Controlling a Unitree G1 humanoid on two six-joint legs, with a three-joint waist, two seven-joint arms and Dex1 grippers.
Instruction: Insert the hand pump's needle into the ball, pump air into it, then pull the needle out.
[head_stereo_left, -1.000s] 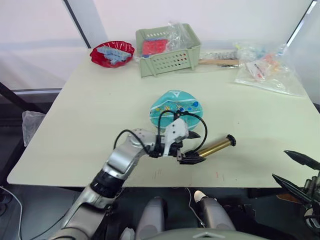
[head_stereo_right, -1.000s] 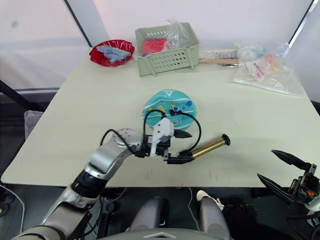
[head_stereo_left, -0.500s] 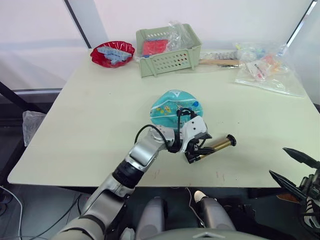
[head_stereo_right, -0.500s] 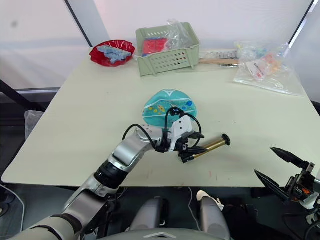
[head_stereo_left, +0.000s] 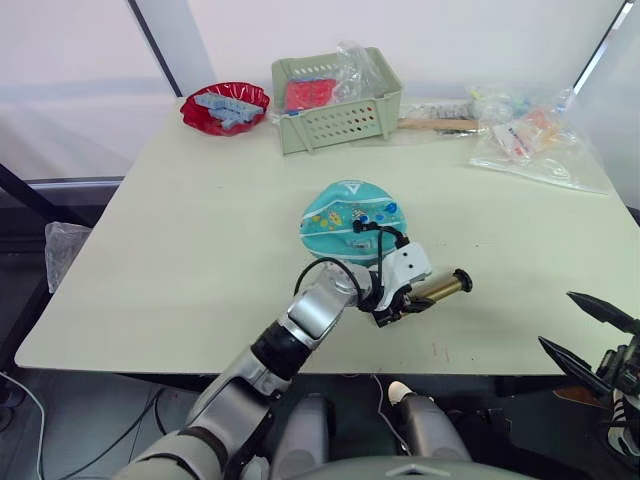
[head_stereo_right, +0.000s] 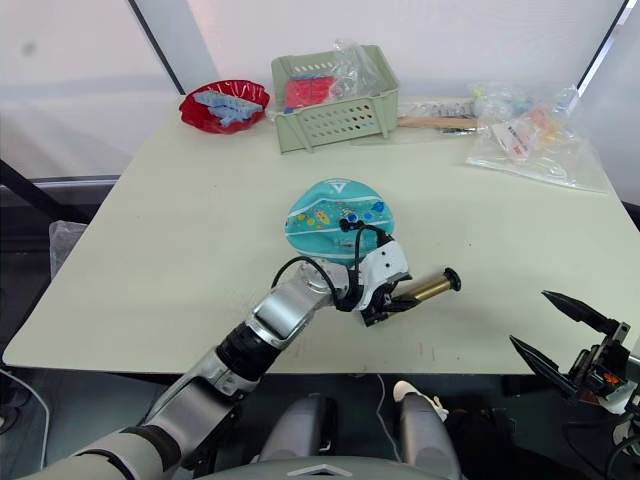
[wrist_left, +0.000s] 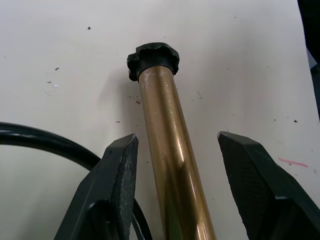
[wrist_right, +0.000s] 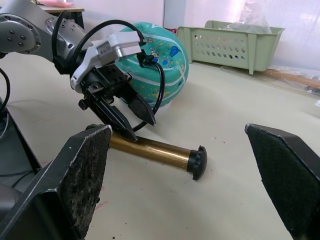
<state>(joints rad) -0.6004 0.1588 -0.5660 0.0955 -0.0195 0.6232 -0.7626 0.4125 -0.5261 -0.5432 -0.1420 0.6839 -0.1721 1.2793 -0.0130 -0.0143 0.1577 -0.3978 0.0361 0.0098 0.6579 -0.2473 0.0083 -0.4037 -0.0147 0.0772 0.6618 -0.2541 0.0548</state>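
The teal ball (head_stereo_left: 350, 213) with white stripes rests at the table's middle. Just in front of it lies the hand pump (head_stereo_left: 441, 288), a brass cylinder with a black end cap (wrist_right: 196, 162) pointing right. My left gripper's thin black cable (head_stereo_left: 386, 233) loops up by the ball's near side; the pump's needle is not in sight. My left gripper (head_stereo_left: 404, 302) is open and low over the pump's left part, its fingers (wrist_left: 117, 170) straddling the brass cylinder (wrist_left: 167, 150) without pinching it. My right gripper (head_stereo_left: 590, 335) hangs open over the table's front right part.
At the back stand a green basket (head_stereo_left: 335, 100) with packets and a red bowl (head_stereo_left: 224, 107). Clear plastic bags (head_stereo_left: 535, 140) and a wooden stick (head_stereo_left: 438, 123) lie at the back right. The table's front edge (head_stereo_left: 330, 372) runs just below the pump.
My left arm has reached further right, carrying the open gripper from the pump's left end onto the brass cylinder. Ball, pump and right gripper have stayed put.
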